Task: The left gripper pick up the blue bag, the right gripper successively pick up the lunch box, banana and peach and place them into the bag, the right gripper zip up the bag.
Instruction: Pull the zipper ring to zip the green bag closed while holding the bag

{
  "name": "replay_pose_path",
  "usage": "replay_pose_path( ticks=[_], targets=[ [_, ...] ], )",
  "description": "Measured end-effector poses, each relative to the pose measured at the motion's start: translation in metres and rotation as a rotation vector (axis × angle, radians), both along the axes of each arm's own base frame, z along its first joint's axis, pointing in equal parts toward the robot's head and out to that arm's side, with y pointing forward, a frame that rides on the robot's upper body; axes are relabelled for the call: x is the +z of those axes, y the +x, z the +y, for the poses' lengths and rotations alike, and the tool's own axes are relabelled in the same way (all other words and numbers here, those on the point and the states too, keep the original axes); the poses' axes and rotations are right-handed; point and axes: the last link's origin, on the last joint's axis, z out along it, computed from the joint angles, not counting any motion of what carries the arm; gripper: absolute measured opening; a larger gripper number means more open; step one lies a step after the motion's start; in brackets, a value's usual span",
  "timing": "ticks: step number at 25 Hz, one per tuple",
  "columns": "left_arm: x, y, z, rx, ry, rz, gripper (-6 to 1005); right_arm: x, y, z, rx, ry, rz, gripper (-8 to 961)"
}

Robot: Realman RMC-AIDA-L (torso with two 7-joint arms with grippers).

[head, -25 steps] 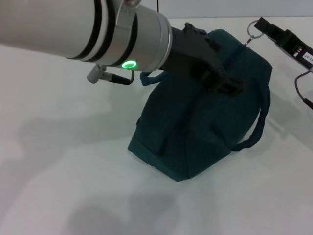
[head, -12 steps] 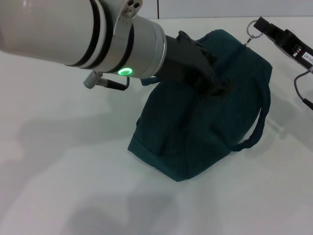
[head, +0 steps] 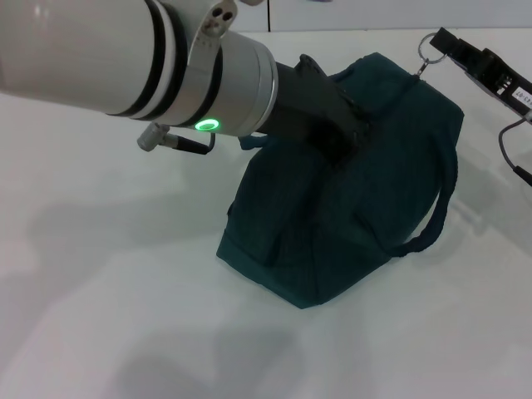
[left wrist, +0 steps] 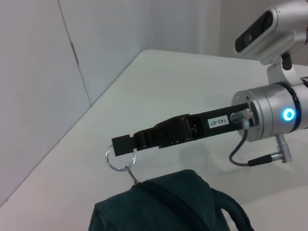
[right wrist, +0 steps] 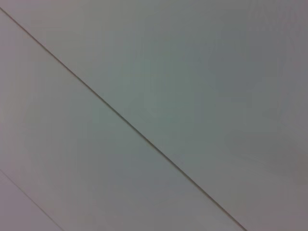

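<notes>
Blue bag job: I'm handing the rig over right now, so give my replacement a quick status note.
Right gripper: shut on the zipper ring at the far end of the blue bag.
Left gripper: low over the bag's top, whether it grips anything cannot be told.
Bag stands on the table, zipper looks closed. Lunch box, banana and peach are not visible, presumably inside.
Left: confirm the zip is fully shut, release the ring.

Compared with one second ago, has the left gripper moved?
Yes. The left gripper has drawn back toward the robot's left across the blue bag, which stayed put; its tip was nearer the bag's right handle before.
</notes>
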Motion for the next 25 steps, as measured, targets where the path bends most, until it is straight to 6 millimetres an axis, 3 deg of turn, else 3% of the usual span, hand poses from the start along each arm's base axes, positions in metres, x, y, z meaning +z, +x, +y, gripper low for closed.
replay_pose_path(
  ticks=[4,25],
  targets=[
    [0.0004,-0.0008,0.0008,0.000,0.007,0.006,83,-0.0003,-0.0002,0.0002,0.000,-0.001,0.000,6],
    [0.0032,0.0014,-0.0011,-0.018,0.008,-0.001,41,-0.0009,0.0033,0.0009,-0.022,0.000,-0.006,6]
  ],
)
